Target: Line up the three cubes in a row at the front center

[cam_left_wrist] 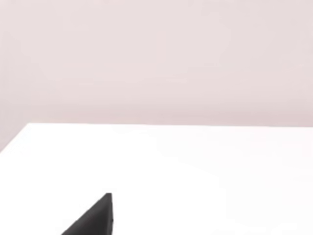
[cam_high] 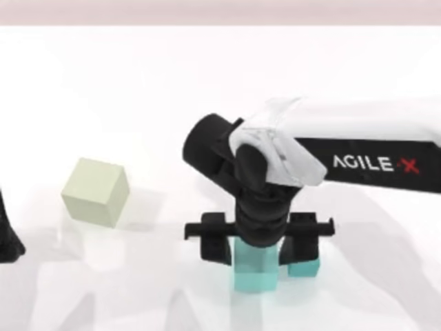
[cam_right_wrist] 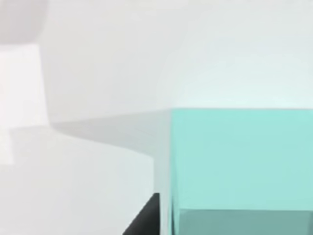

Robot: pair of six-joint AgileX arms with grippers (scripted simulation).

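The light cyan cube point(cam_high: 255, 271) rests on the table at the front centre. My right gripper point(cam_high: 259, 254) hangs over it, open, with a finger on each side of it. In the right wrist view the cyan cube point(cam_right_wrist: 242, 161) fills the lower right of the frame beside one dark fingertip point(cam_right_wrist: 146, 218), and a thin gap separates the two. The small darker teal cube point(cam_high: 304, 267) sits just right of the cyan one, partly under the right finger. Far to the left, the pale beige-green cube point(cam_high: 95, 192) stands alone. My left arm point(cam_high: 7, 238) is parked at the left edge.
The white table point(cam_high: 172, 83) stretches back to a pale wall. The left wrist view holds only bare table, the wall and one dark fingertip point(cam_left_wrist: 95, 218). My right arm's white forearm point(cam_high: 372, 141) reaches in from the right.
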